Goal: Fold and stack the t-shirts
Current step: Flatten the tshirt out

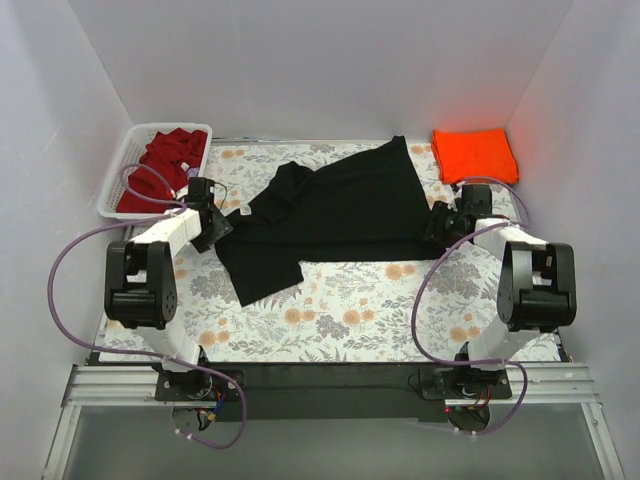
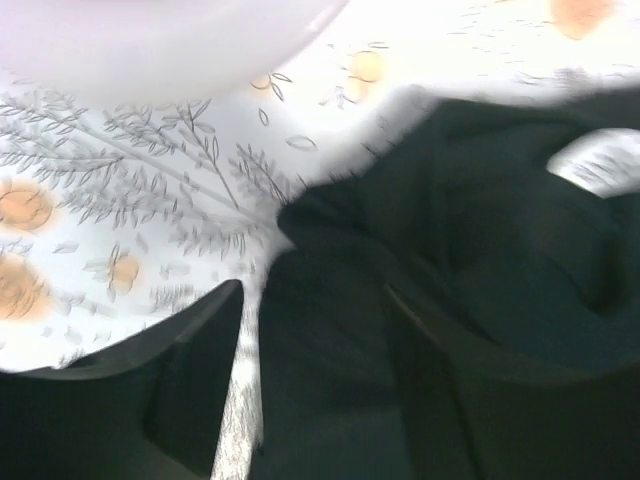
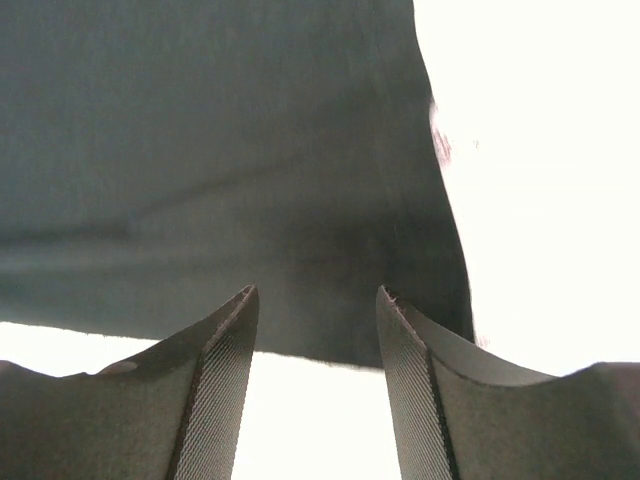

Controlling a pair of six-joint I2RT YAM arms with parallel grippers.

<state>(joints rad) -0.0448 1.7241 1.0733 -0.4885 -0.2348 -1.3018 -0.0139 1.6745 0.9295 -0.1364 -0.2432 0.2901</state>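
Note:
The black t-shirt (image 1: 330, 215) lies spread and partly rumpled in the middle of the floral table. My left gripper (image 1: 216, 226) is at its left edge. In the left wrist view it (image 2: 314, 290) is open, with black cloth (image 2: 330, 380) lying between the jaws, and the white neck label (image 2: 600, 165) shows at the right. My right gripper (image 1: 441, 224) is at the shirt's right edge. In the right wrist view it (image 3: 316, 292) is open and empty, with the shirt's hem corner (image 3: 300, 200) just ahead of the tips. The orange shirt (image 1: 475, 153) lies folded at the back right. The dark red shirt (image 1: 165, 170) is bunched in the basket.
The white slatted basket (image 1: 118, 178) stands at the back left, close behind my left arm. White walls enclose the table on three sides. Purple cables loop beside both arms. Floral tabletop (image 1: 340, 310) shows in front of the black shirt.

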